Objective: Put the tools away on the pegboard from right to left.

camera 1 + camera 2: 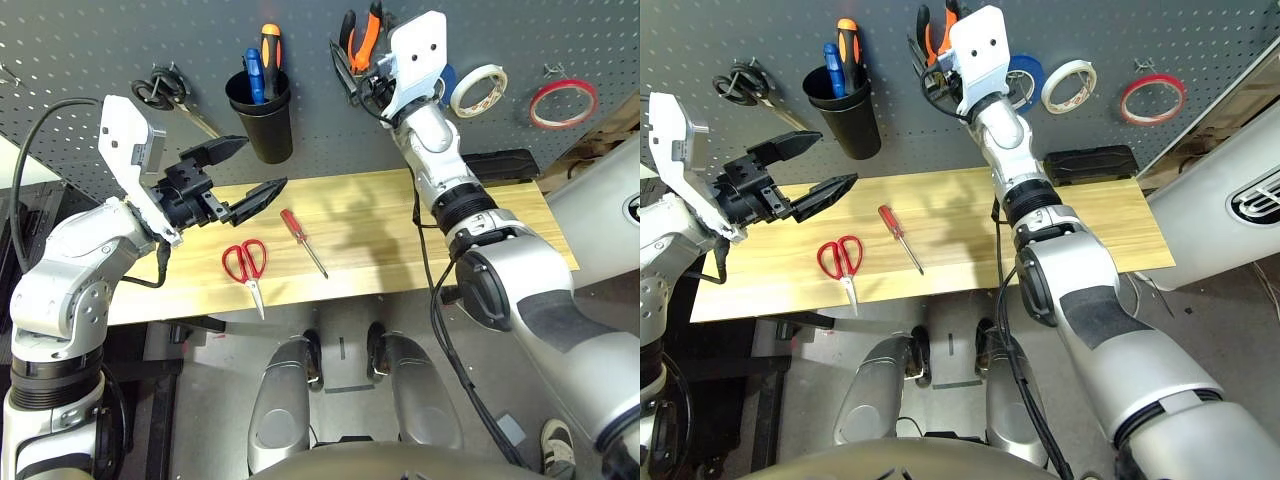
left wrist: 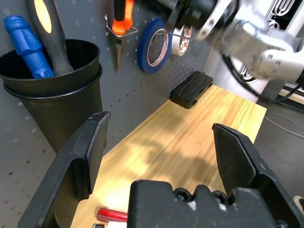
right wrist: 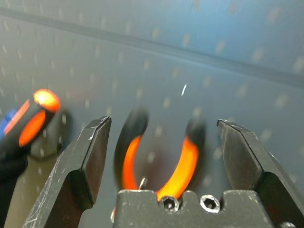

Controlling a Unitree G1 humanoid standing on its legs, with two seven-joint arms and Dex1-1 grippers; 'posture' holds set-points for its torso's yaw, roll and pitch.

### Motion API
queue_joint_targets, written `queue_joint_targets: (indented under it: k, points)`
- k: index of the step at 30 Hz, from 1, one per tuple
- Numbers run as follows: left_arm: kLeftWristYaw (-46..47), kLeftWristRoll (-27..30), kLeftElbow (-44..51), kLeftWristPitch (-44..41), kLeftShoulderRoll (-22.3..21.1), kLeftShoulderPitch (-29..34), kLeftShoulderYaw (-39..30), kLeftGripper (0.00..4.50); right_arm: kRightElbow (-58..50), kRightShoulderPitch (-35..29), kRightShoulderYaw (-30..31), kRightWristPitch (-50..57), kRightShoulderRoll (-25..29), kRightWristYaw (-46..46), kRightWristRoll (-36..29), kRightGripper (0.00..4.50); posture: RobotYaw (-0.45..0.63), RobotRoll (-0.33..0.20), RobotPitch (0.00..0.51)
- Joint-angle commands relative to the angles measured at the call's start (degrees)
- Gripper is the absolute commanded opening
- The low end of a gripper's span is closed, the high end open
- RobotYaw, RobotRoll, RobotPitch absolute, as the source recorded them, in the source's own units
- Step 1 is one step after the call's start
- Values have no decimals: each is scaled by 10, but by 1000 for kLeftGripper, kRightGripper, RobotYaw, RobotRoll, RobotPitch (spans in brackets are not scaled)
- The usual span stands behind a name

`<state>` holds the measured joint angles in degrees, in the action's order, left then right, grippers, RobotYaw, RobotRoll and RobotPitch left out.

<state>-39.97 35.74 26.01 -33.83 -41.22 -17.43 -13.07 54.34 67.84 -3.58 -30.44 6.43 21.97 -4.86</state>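
Right gripper (image 3: 161, 147) up at the pegboard (image 1: 90, 40), fingers spread, orange-and-black pliers (image 3: 159, 156) hanging between them, untouched. Left gripper (image 1: 245, 172) open above the table (image 1: 370, 230); red-handled scissors (image 1: 246, 264) and slim screwdriver (image 1: 300, 238) lie just beyond it. Red tape ring (image 1: 563, 103) hangs far right. No readable writing.

Apparently pliers (image 3: 159, 164) between spread fingers (image 3: 85, 161)

The right end effector (image 3: 161, 142) is up at the pegboard (image 1: 90, 40), its fingers either side of the hanging pliers (image 3: 156, 156). The tape ring (image 1: 563, 103) hangs to its right. Below the left end effector (image 1: 235, 175), scissors (image 1: 246, 265) and screwdriver (image 1: 302, 241) lie on the desk (image 1: 500, 215).
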Motion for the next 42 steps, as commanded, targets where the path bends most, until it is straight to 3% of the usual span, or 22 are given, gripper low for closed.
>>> queue_joint_targets:
  k: [1, 6, 12, 17, 26, 42]
  points:
    - [-3, -3, -5, 4, 2, 0, 8, 4500, -96, -30, -4, 84, 28, 87, -52, 4470, 89, 0, 206]
    - [-12, -8, -16, 11, 0, 0, 15, 4500, -244, -70, 5, 246, 82, 181, -112, 4470, 65, 0, 207]
    - [-15, -20, -26, 5, -5, 15, 33, 4500, -395, -116, 2, 526, 188, 281, -216, 4470, 42, 0, 208]
    - [-7, -44, -35, -4, -7, 23, 53, 4500, -436, -160, 49, 627, 236, 317, -207, 4470, 34, 0, 205]
    - [-17, -88, -54, 23, -8, 86, 65, 4500, -448, -226, 108, 637, 219, 320, -166, 4470, 47, 0, 199]
    - [-22, -125, -102, 87, 17, 152, 66, 4500, -403, -225, 160, 636, 151, 297, -96, 4470, 57, 0, 205]
